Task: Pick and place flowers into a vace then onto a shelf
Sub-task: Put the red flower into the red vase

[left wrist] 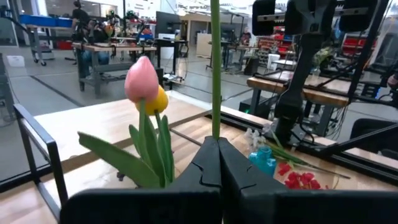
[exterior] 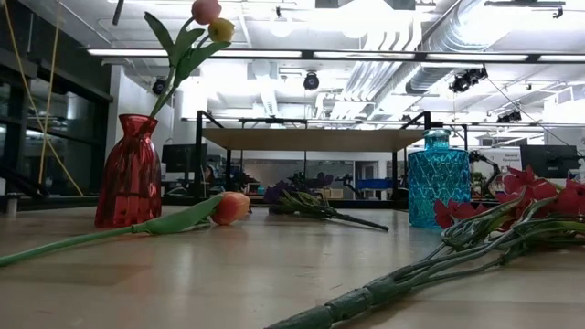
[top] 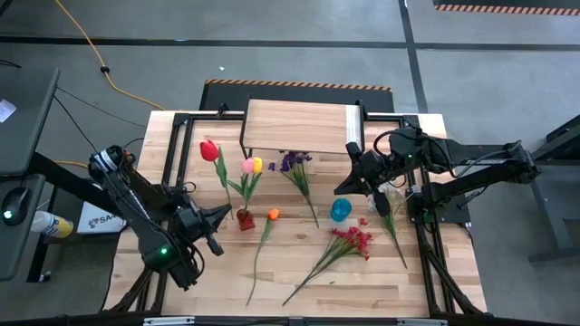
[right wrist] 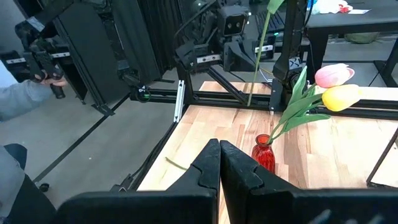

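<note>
High view, from above: a pale wooden desk [top: 299, 281] with a small light-wood shelf [top: 304, 127] at its far edge. The left claw [top: 225, 215] is over the desk's left part, closed on the green stem of a red tulip [top: 209, 149]. Just beside it, a red vase [top: 245, 218] holds a pink tulip [top: 247, 166] and a yellow tulip [top: 257, 164]. An orange tulip [top: 274, 215], a purple spray [top: 290, 163], a red spray [top: 353, 240] and a white spray [top: 391, 195] lie on the wood. A blue vase [top: 341, 210] stands near the right claw [top: 343, 187], which is closed and empty. A white box [top: 95, 217] off the desk's left edge bears dark lettering, partly hidden and not readable.

Low view: the red vase stands left and the blue vase right, with the shelf behind them. The orange tulip lies in between.

Left wrist view: the closed claw pinches an upright stem; its bloom is out of frame.

Right wrist view: the closed claw holds nothing. A person's grey sleeve [right wrist: 25, 99] shows beyond the desk.
</note>
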You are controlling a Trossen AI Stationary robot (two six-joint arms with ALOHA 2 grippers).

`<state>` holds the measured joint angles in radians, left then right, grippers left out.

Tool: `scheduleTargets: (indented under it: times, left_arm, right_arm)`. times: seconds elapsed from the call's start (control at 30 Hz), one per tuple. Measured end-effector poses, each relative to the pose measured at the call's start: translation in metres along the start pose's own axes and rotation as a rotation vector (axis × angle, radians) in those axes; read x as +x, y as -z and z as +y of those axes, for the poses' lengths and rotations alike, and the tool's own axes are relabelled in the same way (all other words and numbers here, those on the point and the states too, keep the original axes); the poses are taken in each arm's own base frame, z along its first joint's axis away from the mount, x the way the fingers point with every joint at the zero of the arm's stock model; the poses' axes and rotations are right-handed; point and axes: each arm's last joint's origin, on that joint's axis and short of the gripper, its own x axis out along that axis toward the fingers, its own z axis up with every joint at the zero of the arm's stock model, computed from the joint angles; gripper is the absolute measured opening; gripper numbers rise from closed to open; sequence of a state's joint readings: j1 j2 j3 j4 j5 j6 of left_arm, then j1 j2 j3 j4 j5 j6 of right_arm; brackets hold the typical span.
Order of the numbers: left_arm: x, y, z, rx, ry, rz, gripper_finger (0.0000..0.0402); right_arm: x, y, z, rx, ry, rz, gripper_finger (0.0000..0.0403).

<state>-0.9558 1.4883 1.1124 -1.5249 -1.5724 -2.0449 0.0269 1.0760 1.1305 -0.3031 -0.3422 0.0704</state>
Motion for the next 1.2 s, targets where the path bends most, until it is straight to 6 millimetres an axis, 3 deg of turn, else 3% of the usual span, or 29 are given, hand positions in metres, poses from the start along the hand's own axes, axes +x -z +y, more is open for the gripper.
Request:
scheduleTargets:
  times: [0.33, 0.47, 0.67, 1.2]
  left_arm:
    - [0.000, 0.036, 0.010, -0.045, 0.000, -0.001, 0.0020]
    - [0.009, 0.047, 0.013, -0.079, -0.039, -0.008, 0.0020]
    - [0.022, 0.054, 0.010, -0.065, -0.099, -0.015, 0.0020]
    - [0.021, 0.080, 0.012, -0.106, -0.091, -0.016, 0.0020]
  right_arm:
    - [0.000, 0.000, -0.003, 0.000, 0.102, -0.008, 0.0000]
    - [0.000, 0.000, -0.003, 0.000, 0.104, -0.008, 0.0000]
    - [0.000, 0.000, -0.003, 0.000, 0.104, -0.008, 0.0000]
    - [0.000, 0.000, -0.003, 0.000, 0.104, -0.008, 0.0000]
